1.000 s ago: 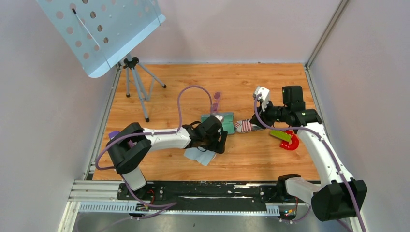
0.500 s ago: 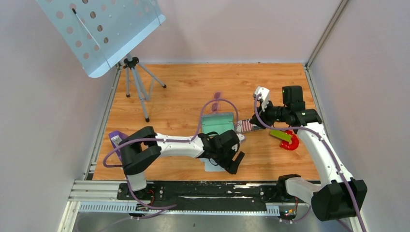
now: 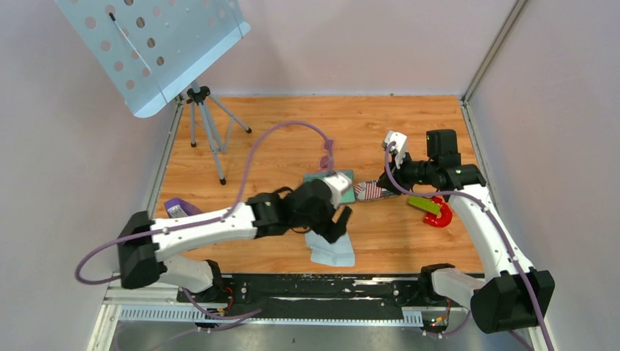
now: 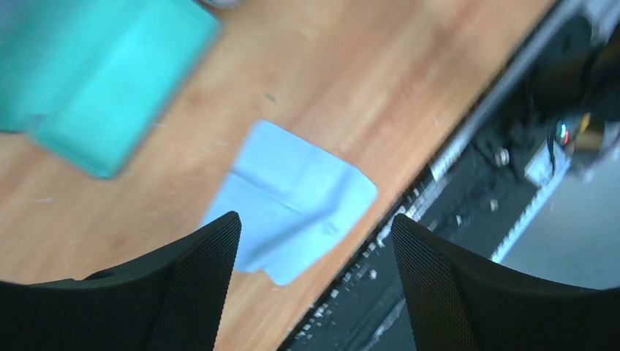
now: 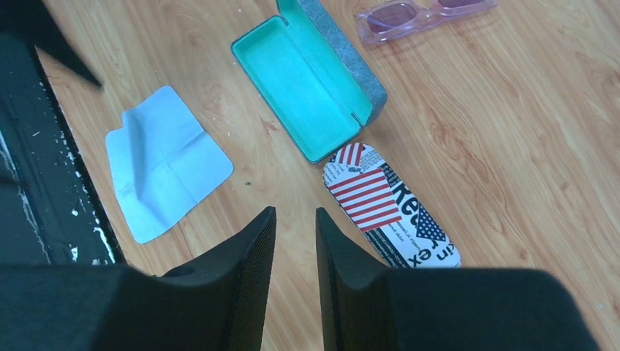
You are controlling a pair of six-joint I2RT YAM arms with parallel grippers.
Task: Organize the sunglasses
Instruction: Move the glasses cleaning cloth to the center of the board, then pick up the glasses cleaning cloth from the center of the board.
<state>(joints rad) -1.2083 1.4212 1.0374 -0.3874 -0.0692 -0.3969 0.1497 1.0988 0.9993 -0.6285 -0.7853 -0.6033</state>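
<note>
The sunglasses (image 3: 327, 152) (image 5: 420, 13), a small pair with purple-pink lenses, lie on the wooden table beyond the grey case (image 3: 338, 178) (image 5: 300, 84), which stands open with its teal lining up. The flag-patterned case (image 3: 368, 191) (image 5: 387, 208) lies shut to the right of the grey case. My left gripper (image 3: 340, 221) (image 4: 314, 241) hangs open and empty over a light blue cloth (image 3: 330, 250) (image 4: 292, 197), near the table's front edge. My right gripper (image 3: 385, 184) (image 5: 295, 212) hovers by the flag case, its jaws a narrow gap apart with nothing between them.
A red and green object (image 3: 435, 210) lies right of the flag case, under the right arm. A tripod (image 3: 208, 128) holding a perforated music stand occupies the back left. A purple item (image 3: 175, 207) sits at the left edge. The black rail (image 3: 292, 289) borders the front.
My left arm has swung its elbow out to the left and raised its gripper. The blue cloth now lies farther right and nearer the front edge. The right arm has barely moved.
</note>
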